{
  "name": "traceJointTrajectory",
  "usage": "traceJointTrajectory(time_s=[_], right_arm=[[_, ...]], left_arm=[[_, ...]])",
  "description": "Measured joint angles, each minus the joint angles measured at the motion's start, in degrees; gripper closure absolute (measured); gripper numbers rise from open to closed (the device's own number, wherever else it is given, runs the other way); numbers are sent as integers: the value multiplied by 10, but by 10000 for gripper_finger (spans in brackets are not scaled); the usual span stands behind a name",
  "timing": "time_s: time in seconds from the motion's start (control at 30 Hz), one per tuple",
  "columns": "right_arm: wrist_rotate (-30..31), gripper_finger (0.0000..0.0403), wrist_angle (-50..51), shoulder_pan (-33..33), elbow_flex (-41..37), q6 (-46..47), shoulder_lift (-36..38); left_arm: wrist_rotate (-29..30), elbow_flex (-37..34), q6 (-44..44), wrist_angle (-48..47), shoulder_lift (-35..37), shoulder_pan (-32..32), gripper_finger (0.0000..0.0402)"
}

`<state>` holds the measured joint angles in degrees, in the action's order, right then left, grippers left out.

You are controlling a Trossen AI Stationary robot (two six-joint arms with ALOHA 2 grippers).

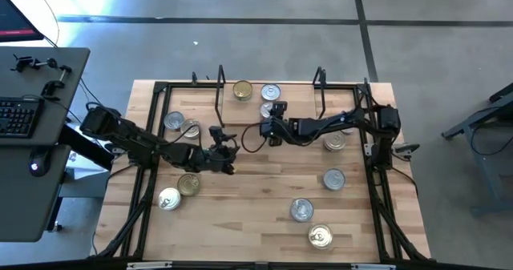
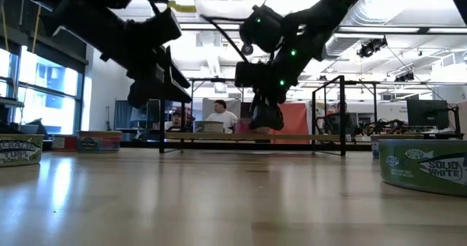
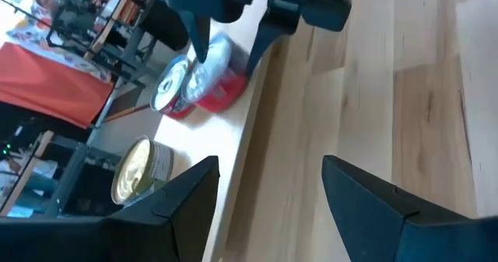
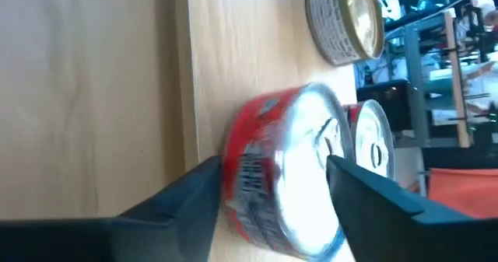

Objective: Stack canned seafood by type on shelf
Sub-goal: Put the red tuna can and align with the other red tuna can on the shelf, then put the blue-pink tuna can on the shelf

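Note:
On the shelf (image 1: 240, 110), a black-rod rack with a light board at the table's far middle, stand a gold-lidded can (image 1: 242, 90) and two red cans with silver lids. My right gripper (image 4: 274, 186) is open at the board's near edge. Its fingers stand on either side of the nearer red can (image 4: 284, 172), which rests on the board beside the other red can (image 4: 375, 141). In the left wrist view this can (image 3: 214, 75) shows between the right arm's fingers. My left gripper (image 3: 271, 188) hangs open and empty over bare table, left of the shelf's front.
Loose cans lie on the table: several at the left (image 1: 174, 122) (image 1: 189, 183) (image 1: 169, 199) and several at the right (image 1: 335, 142) (image 1: 333, 178) (image 1: 301, 210) (image 1: 320, 236). The shelf's upright rods (image 1: 220, 94) (image 1: 321, 90) flank the board. People sit in the room beyond (image 2: 219, 117).

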<state>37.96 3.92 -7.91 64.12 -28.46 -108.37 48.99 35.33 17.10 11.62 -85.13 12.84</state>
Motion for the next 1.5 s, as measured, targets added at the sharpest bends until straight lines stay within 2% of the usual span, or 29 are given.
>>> traceJointTrajectory(time_s=[0.23, 0.3, 0.37, 0.47, 0.53, 0.6, 0.67, 0.73, 0.83, 0.97, 1.1, 1.2, 1.27, 1.37, 1.5], right_arm=[[-3, 154, 7, 3, 0, 19, 35], [-11, 153, 5, 4, 0, 60, 56], [-55, 153, -11, 4, -3, 146, 72], [-153, 152, -123, 8, -27, 277, 79], [-214, 152, -210, 21, -54, 294, 77], [-240, 152, -293, 43, -78, 296, 72], [-240, 152, -347, 66, -100, 295, 72], [-226, 152, -381, 90, -110, 284, 72], [-186, 152, -380, 129, -115, 267, 72], [-124, 151, -346, 181, -115, 229, 85], [-51, 151, -285, 232, -115, 204, 113], [3, 151, -234, 267, -115, 209, 135], [36, 151, -213, 288, -115, 219, 141], [53, 151, -196, 307, -115, 238, 141], [54, 151, -205, 317, -115, 255, 135]], left_arm=[[0, 0, -6, -5, 20, 10, 179], [0, 0, -11, -8, 26, 13, 179], [8, 0, -18, -16, 35, 19, 179], [72, 0, -35, -59, 56, 42, 179], [132, 0, -48, -92, 78, 62, 179], [169, 0, -62, -129, 104, 83, 179], [177, 0, -86, -165, 131, 102, 179], [166, 0, -121, -207, 162, 120, 179], [123, 0, -187, -269, 201, 135, 179], [69, 0, -339, -372, 245, 137, 179], [68, 0, -507, -474, 259, 107, 179], [51, 0, -588, -526, 259, 55, 179], [-1, 0, -617, -541, 259, 6, 179], [-84, 0, -608, -544, 248, -72, 179], [-136, 0, -566, -543, 211, -157, 179]])
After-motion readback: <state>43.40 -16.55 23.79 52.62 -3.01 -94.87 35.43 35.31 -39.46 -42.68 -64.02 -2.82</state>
